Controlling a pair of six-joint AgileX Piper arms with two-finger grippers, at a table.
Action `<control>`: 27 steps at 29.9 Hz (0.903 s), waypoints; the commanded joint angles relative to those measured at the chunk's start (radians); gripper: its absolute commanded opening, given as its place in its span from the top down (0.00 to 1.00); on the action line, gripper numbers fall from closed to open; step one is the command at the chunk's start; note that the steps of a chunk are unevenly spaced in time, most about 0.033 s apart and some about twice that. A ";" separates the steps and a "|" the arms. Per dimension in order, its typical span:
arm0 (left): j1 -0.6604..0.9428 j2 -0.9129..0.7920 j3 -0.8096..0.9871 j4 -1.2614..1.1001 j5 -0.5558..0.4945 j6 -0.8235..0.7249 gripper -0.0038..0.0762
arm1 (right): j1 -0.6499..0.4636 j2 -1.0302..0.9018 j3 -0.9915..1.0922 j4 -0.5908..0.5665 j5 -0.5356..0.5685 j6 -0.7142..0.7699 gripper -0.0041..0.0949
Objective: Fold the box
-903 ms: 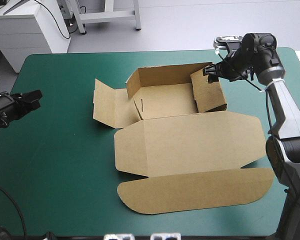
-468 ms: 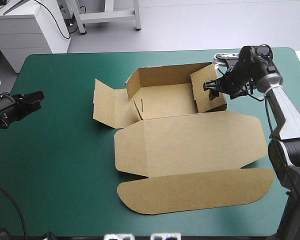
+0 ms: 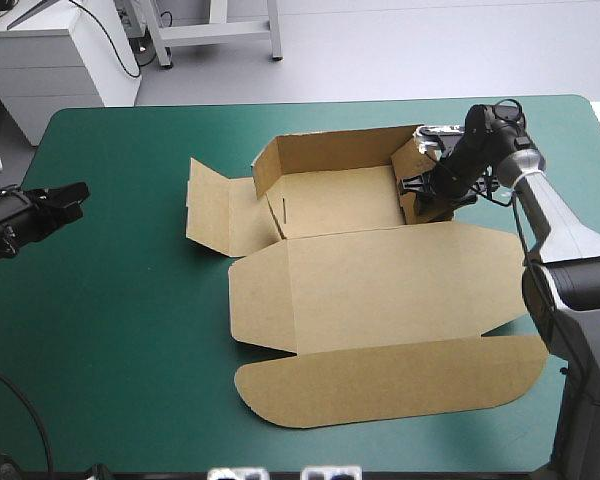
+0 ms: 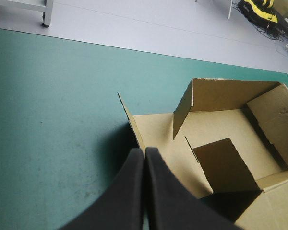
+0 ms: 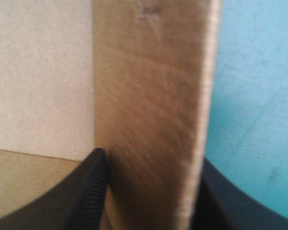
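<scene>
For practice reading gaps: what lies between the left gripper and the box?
Nothing: bare teal-green cover, shown in the high view, separates the shut left gripper from the box.

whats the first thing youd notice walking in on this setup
A big brown box sprawls across the teal-green table. Its tray has the far and right walls raised, and the lid lies flat toward the near edge. The right claw is closing on the tray's right wall, board between its fingers, while the left claw hangs shut near the table's left edge, well clear of the box.
</scene>
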 commanded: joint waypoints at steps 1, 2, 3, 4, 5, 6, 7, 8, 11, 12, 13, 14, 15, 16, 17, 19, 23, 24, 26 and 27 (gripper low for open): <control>-0.002 -0.021 -0.028 -0.081 -0.009 -0.006 0.96 | -0.002 -0.060 -0.039 0.043 0.023 -0.094 0.93; -0.002 -0.021 -0.028 -0.081 -0.015 -0.006 0.96 | -0.002 -0.060 -0.039 0.072 0.023 -0.124 0.97; -0.002 -0.021 -0.028 -0.081 -0.017 -0.006 0.96 | -0.002 -0.060 -0.039 0.111 0.023 -0.138 0.96; -0.002 -0.019 -0.028 -0.081 -0.017 -0.006 0.96 | -0.002 -0.060 -0.039 0.130 0.023 -0.140 0.96; -0.002 -0.019 -0.028 -0.081 -0.017 -0.006 0.96 | -0.002 -0.060 -0.039 0.137 0.023 -0.148 0.96; -0.002 -0.019 -0.028 -0.081 -0.017 -0.006 0.96 | -0.002 -0.064 -0.039 0.134 0.023 -0.153 0.96; -0.002 -0.015 -0.028 -0.081 -0.017 -0.006 0.96 | -0.002 -0.067 -0.039 0.113 0.024 -0.155 0.96; -0.002 -0.015 -0.028 -0.081 -0.017 -0.006 0.96 | -0.002 -0.077 -0.039 0.090 0.024 -0.155 0.96; -0.002 0.000 -0.028 -0.079 -0.021 -0.006 0.96 | -0.002 -0.119 -0.039 0.015 0.024 -0.155 0.96; -0.002 0.013 -0.028 -0.079 -0.024 -0.006 0.96 | -0.005 -0.140 -0.039 0.007 0.024 -0.155 0.96; -0.002 0.023 -0.028 -0.079 -0.026 -0.006 0.96 | -0.011 -0.163 -0.039 0.013 0.024 -0.155 0.96; -0.002 0.038 -0.028 -0.080 -0.028 -0.006 0.96 | -0.015 -0.185 -0.039 0.031 0.024 -0.158 0.96; -0.002 0.053 -0.028 -0.080 -0.028 -0.006 0.96 | -0.022 -0.208 -0.039 0.058 0.024 -0.173 0.96; -0.002 0.072 -0.028 -0.080 -0.025 -0.006 0.96 | -0.027 -0.230 -0.039 0.090 0.024 -0.206 0.96; -0.002 0.091 -0.028 -0.080 -0.020 -0.006 0.96 | -0.034 -0.253 -0.039 0.120 0.024 -0.231 0.96; -0.002 0.127 -0.028 -0.086 -0.018 -0.006 0.96 | -0.034 -0.291 -0.039 0.144 0.024 -0.240 0.96; -0.004 0.197 -0.028 -0.162 -0.013 -0.040 0.96 | -0.032 -0.356 -0.039 0.146 0.024 -0.248 0.96; -0.011 0.216 -0.028 -0.184 -0.004 -0.040 0.96 | -0.032 -0.370 -0.039 0.149 0.024 -0.248 0.96; -0.032 0.253 -0.028 -0.204 -0.004 -0.040 0.96 | -0.032 -0.395 -0.039 0.151 0.024 -0.248 0.96; -0.050 0.272 -0.028 -0.208 -0.004 -0.040 0.96 | -0.032 -0.406 -0.039 0.156 0.024 -0.246 0.96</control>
